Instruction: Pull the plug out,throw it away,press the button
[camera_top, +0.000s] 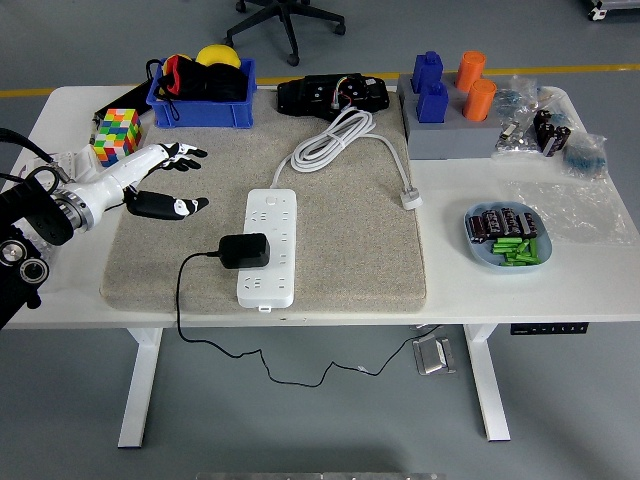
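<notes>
On the beige mat, the black boxy plug adapter (245, 250) sits seated in the white power strip (270, 247). My left hand (150, 180) hovers well apart, fingers (185, 152) spread, empty. Judged rigid, light; grip its side faces.

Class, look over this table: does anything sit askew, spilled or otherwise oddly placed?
The white power strip is not powered: its own cord's plug lies loose on the beige mat. The black adapter sits in it, cable dangling off the table edge. Nothing is spilled.
</notes>
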